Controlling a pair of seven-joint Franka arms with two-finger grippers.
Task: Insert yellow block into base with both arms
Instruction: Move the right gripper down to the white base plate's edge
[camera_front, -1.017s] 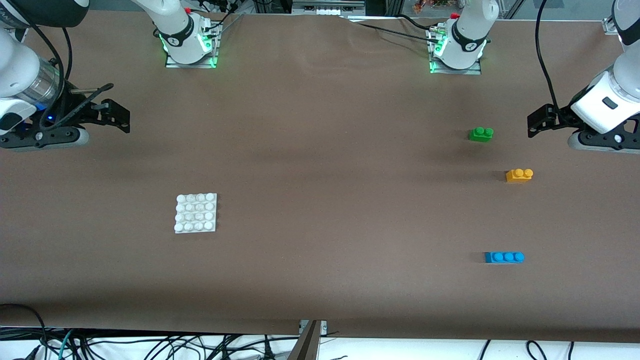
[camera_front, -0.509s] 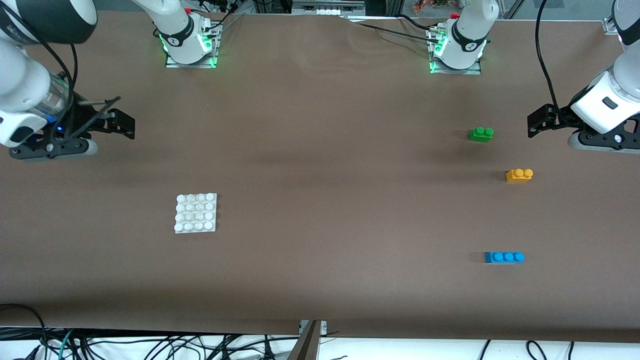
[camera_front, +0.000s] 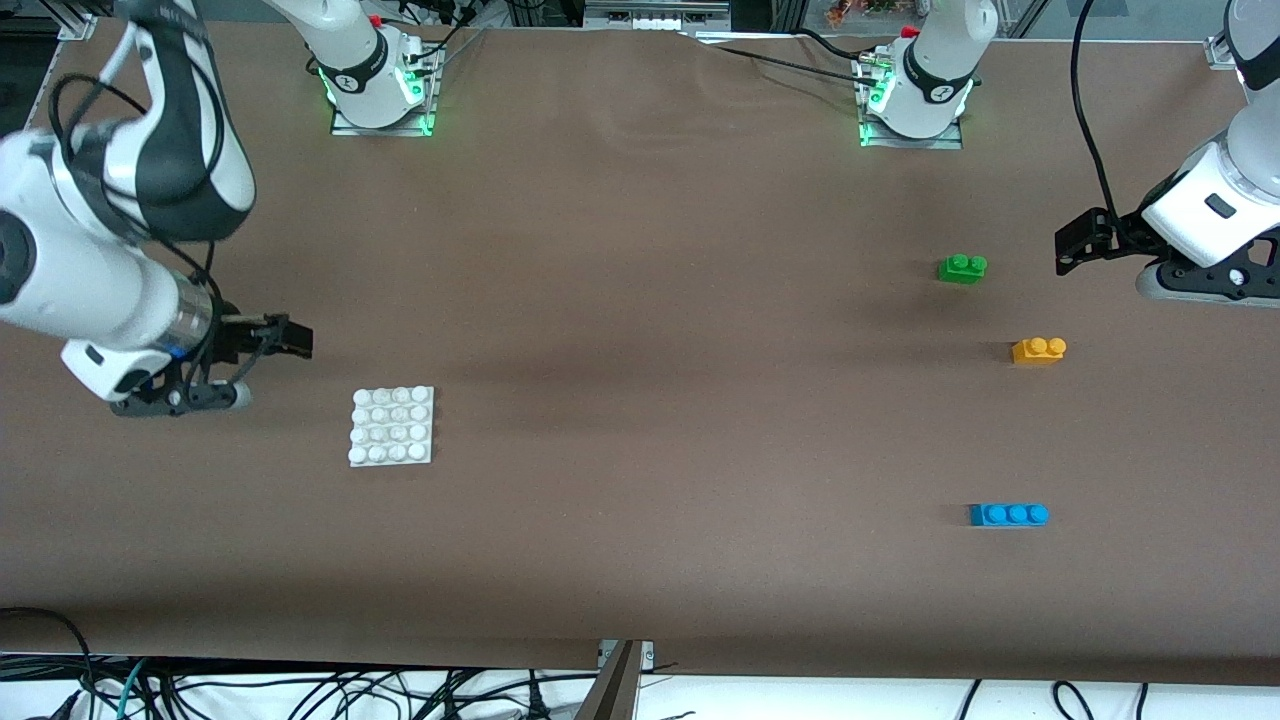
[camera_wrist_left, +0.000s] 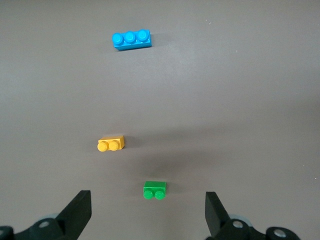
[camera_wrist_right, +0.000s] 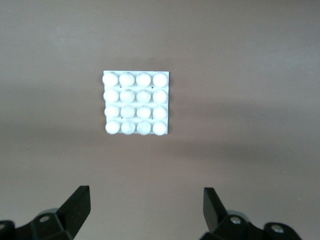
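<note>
The yellow block (camera_front: 1038, 350) lies on the table toward the left arm's end; it also shows in the left wrist view (camera_wrist_left: 111, 144). The white base (camera_front: 392, 426) lies flat toward the right arm's end and shows in the right wrist view (camera_wrist_right: 136, 103). My left gripper (camera_front: 1075, 245) is open and empty, up over the table beside the green brick. My right gripper (camera_front: 292, 340) is open and empty, over the table beside the base, toward the right arm's end. In the wrist views both grippers, left (camera_wrist_left: 148, 212) and right (camera_wrist_right: 146, 210), hold nothing.
A green two-stud brick (camera_front: 962, 268) lies farther from the front camera than the yellow block. A blue three-stud brick (camera_front: 1008, 514) lies nearer. Both arm bases (camera_front: 380, 85) stand along the table's back edge. Cables hang below the front edge.
My right arm has swung in from the table's end and down toward the base. The left arm and all the bricks have stayed still.
</note>
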